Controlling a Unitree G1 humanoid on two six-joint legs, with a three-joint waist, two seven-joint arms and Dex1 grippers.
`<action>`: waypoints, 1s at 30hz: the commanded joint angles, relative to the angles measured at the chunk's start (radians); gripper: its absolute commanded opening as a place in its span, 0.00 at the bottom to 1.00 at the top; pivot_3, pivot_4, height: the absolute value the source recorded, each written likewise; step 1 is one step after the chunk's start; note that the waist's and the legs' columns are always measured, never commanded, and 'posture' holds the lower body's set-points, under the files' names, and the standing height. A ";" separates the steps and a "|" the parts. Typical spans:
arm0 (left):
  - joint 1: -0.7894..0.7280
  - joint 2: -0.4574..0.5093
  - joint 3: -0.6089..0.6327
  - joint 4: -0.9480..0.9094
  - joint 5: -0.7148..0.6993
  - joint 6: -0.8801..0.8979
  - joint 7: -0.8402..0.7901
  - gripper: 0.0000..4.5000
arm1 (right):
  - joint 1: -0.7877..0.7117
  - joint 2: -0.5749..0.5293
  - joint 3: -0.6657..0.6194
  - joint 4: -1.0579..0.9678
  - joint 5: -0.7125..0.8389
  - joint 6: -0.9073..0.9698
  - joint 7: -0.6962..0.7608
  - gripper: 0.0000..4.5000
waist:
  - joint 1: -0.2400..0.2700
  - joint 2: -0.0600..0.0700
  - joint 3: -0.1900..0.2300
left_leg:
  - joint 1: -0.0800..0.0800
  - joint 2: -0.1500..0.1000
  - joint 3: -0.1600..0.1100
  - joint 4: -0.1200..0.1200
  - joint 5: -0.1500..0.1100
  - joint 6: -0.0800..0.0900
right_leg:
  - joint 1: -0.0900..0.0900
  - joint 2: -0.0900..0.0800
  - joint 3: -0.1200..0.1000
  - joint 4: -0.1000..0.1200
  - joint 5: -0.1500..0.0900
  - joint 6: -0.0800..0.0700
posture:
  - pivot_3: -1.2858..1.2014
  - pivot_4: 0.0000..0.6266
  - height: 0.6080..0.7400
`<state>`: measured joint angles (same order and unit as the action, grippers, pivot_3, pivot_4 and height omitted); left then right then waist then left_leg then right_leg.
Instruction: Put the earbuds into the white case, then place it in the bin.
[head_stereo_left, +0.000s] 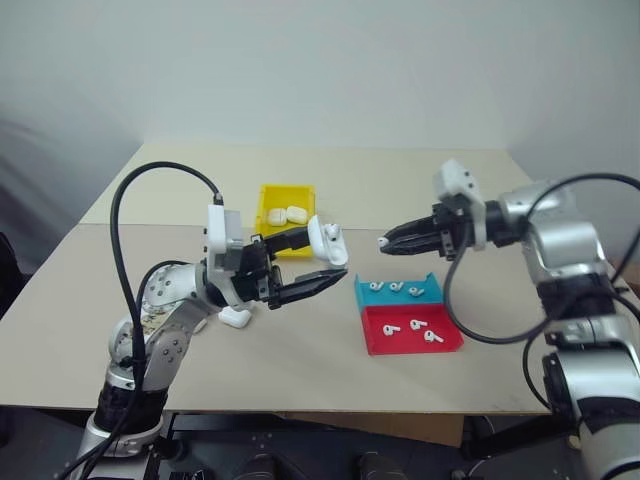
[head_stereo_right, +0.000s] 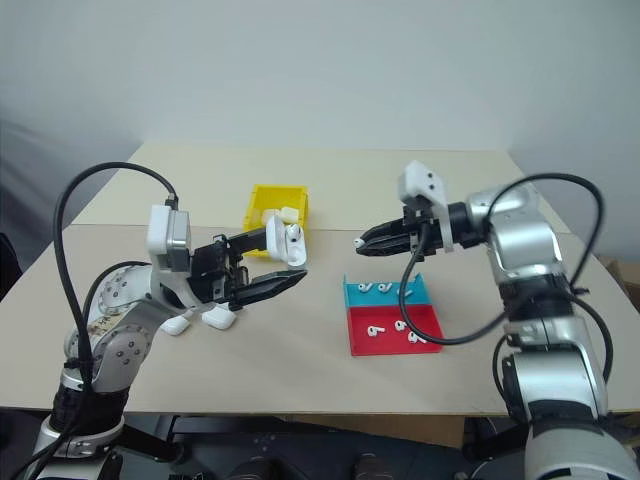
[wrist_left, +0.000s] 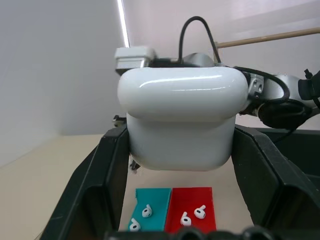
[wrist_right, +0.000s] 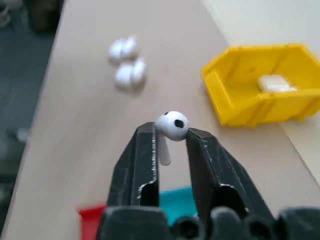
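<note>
Left gripper (head_stereo_left: 322, 262) clamped on glossy white pebble-shaped hinged case (head_stereo_left: 328, 240), lid open, held above the counter (head_stereo_left: 300, 370). Right gripper (wrist_right: 172, 131) pinches tiny glossy white stemmed earbud (wrist_right: 171, 126), facing the case, above teal-and-red plastic tray

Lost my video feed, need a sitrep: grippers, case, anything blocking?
Left gripper shut on open white case, held above table. Right gripper shut on one earbud, facing the case. Gap between them clear.
</note>
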<state>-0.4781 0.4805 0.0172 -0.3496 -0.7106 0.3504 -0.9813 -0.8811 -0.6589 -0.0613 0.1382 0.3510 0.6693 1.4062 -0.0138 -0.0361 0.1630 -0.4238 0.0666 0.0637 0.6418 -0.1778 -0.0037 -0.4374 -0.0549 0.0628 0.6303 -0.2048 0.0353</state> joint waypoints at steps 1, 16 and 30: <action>-0.035 -0.015 -0.010 0.000 -0.020 0.005 -0.012 0.61 | 0.062 0.069 -0.284 -0.309 0.291 0.311 -0.258 0.14 | -0.002 0.000 0.000 | 0.000 0.000 0.000 0.000 0.000 0.000 | 0.000 0.000 0.000 0.000 0.000 0.000 | 0.52 0.24 1.00; -0.122 -0.076 -0.053 0.085 0.004 0.005 -0.048 0.61 | 0.290 0.249 -0.357 -0.789 0.809 0.438 -0.870 0.14 | -0.006 0.000 0.000 | 0.000 0.000 -0.002 0.001 0.000 0.000 | 0.001 0.001 0.001 -0.001 -0.003 0.006 | 0.52 0.24 1.00; -0.110 -0.078 -0.047 0.072 0.009 0.007 -0.053 0.61 | 0.368 0.120 -0.219 -0.816 0.826 0.303 -0.878 0.14 | -0.007 0.000 0.000 | 0.000 0.000 -0.002 0.001 0.000 0.001 | 0.001 0.001 0.001 -0.001 -0.005 0.004 | 0.52 0.24 1.00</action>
<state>-0.5825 0.4059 -0.0462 -0.2356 -0.6914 0.3710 -1.0434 -0.5189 -0.5226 -0.2866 -0.6486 1.1799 1.0029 0.5185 -0.0209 -0.0356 0.1627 -0.4238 0.0670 0.0618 0.6425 -0.1777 -0.0031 -0.4363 -0.0538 0.0634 0.6290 -0.2098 0.0392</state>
